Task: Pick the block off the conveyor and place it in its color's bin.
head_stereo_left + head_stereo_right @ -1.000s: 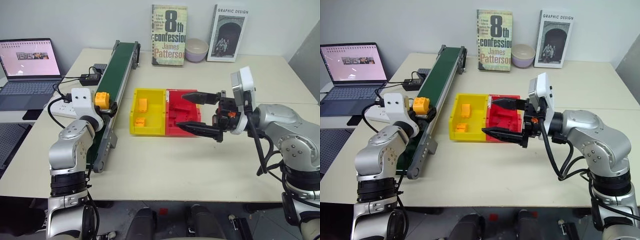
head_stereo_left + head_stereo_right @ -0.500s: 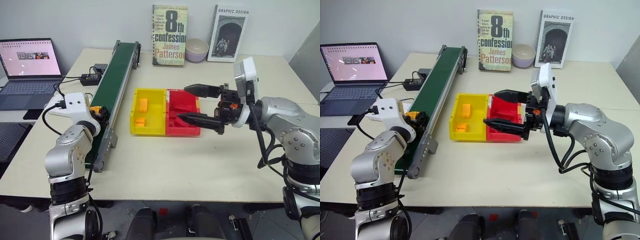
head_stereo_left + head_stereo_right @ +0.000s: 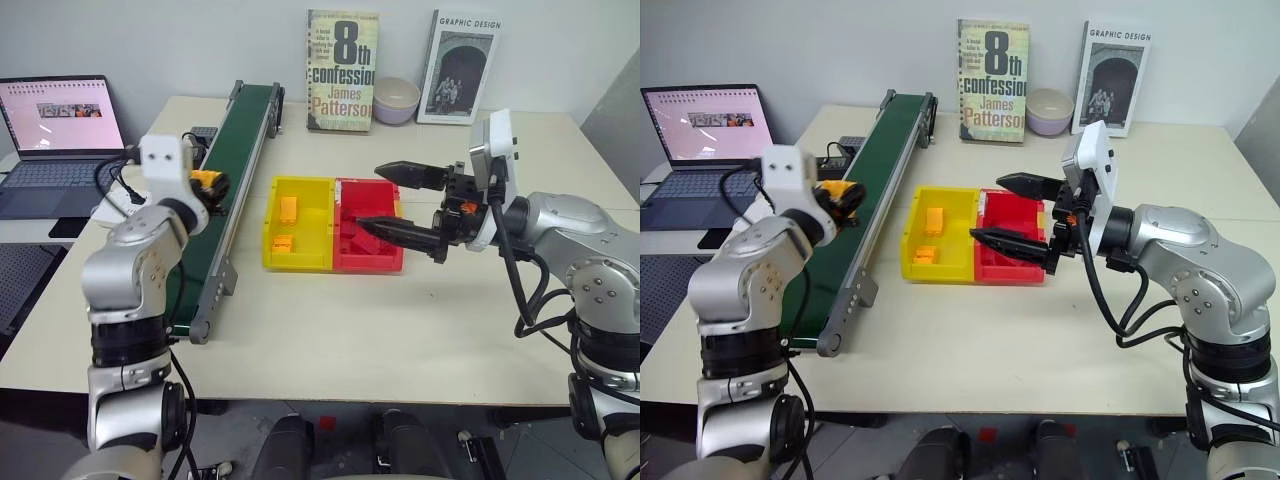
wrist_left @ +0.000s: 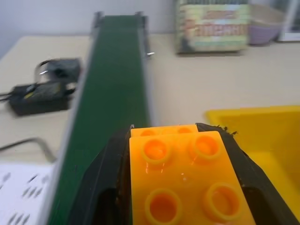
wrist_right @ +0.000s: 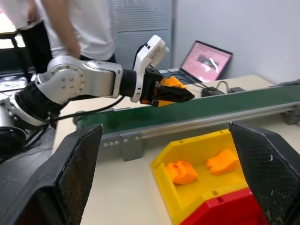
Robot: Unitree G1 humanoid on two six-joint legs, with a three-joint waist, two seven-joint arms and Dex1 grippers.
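The left gripper [image 4: 180, 187] is clamped on the small orange-yellow plastic studded block [image 4: 187, 180], held in the air above the long dark green conveyor belt with grey metal rails [image 3: 225, 170].

In the left wrist view the block sits studs up between the two black fingers [image 4: 105, 180], its long axis running along them and pointing up the belt toward the far end; a second row of studs shows past the first four. From the head camera it hangs over the belt's middle stretch, apart from the surface. The square bright yellow plastic bin [image 3: 315, 195] stands just beside the conveyor, holding two orange bricks [image 3: 287, 209] and joined to a red plastic tray [image 3: 375, 262]. The right gripper [image 3: 400, 200] hovers over the red tray, its fingers spread wide apart and holding nothing.
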